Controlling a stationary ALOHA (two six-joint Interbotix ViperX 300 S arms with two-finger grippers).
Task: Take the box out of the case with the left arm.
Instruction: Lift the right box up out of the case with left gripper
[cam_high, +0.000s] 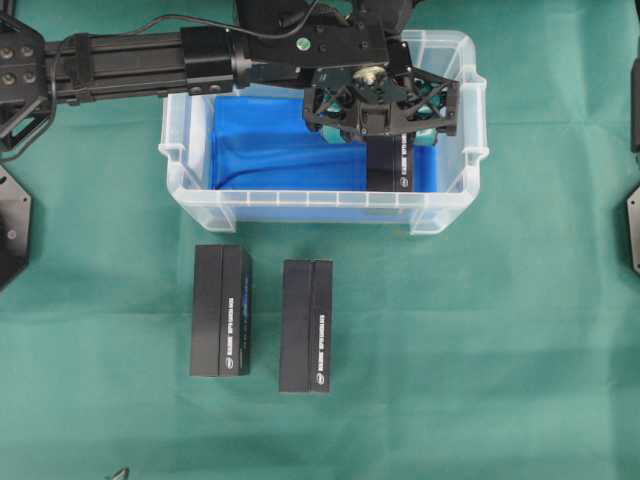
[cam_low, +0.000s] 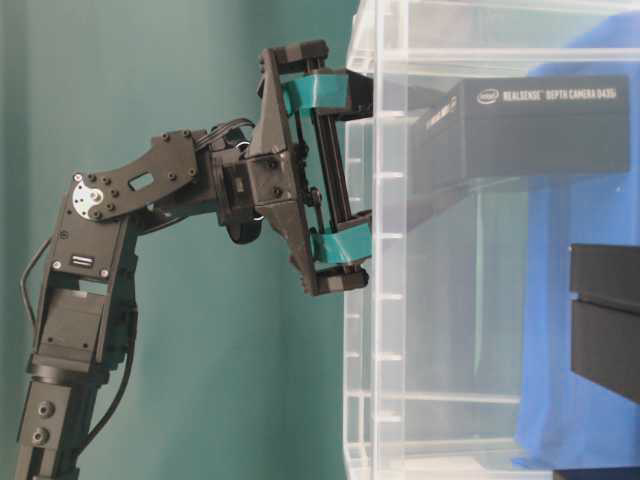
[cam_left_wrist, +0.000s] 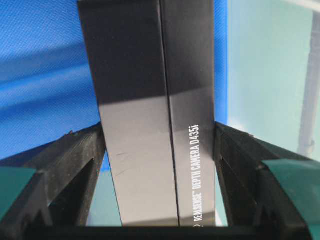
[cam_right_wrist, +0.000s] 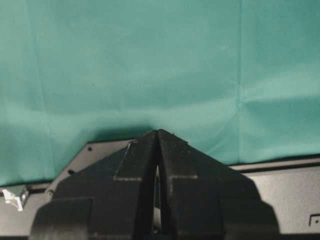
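The left gripper has its jaws clamped on the long sides of a black box, which is tilted inside the case, over the blue lining at the right end. It looks stiff, light cardboard with a glossy, probably slippery skin, so gripping it across its narrow width near 1 end seems right. 2 more boxes lie on the green cloth outside. The right gripper is closed, empty.
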